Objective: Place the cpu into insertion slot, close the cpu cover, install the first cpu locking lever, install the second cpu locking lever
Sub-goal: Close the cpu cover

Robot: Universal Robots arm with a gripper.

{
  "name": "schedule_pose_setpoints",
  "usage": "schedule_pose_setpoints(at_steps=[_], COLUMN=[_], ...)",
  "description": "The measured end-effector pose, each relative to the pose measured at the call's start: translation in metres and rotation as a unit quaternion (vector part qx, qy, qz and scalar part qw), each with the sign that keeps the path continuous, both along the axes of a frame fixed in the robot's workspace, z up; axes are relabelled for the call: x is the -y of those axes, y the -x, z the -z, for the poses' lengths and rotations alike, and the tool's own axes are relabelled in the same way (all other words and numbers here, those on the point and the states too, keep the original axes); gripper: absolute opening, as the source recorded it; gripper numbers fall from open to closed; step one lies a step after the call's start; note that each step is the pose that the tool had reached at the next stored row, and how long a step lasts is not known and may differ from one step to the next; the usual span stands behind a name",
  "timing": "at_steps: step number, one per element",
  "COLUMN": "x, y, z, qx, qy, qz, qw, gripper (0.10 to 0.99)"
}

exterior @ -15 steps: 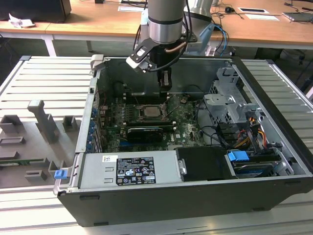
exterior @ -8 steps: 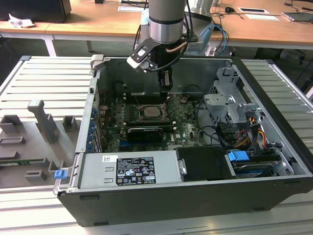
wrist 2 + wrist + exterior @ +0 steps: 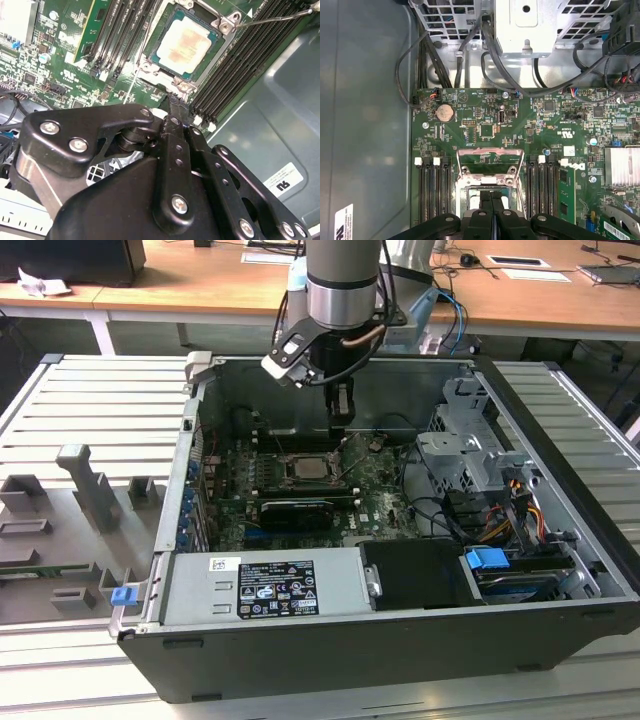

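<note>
The cpu, a pale square chip, lies flat in the insertion slot on the green board; the exterior view shows it at the case's middle. The cpu cover, a silver frame, is tilted up off the socket, and green board shows through its cutout. My gripper hangs over the socket's edge by the cover's hinge side, shut with nothing between its fingers. I cannot tell whether it touches the cover. A thin metal lever rod sticks out beside the socket. In the exterior view my gripper is just behind the socket.
Black memory strips flank the socket on both sides. Drive cages and cables fill the case at the exterior view's right. A power supply box sits along the near wall. A grey tray with fixtures lies outside the case.
</note>
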State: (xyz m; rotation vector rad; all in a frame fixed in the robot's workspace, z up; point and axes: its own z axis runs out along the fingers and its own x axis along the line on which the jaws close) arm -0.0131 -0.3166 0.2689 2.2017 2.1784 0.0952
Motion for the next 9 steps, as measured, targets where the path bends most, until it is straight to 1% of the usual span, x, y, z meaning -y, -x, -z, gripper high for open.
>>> schedule_pose_setpoints(at_steps=[2,7,9], x=[-0.0003,-0.0003,-0.0003], y=[-0.0007,-0.0062,-0.0104], z=[0.0000,0.0000,0.0000], qx=[0.0000,0.0000,0.0000], qy=[-0.0001,0.0000,-0.0001], qz=[0.000,0.000,0.000], qw=[1.0000,1.0000,1.0000], gripper=[0.106,0.106,0.106])
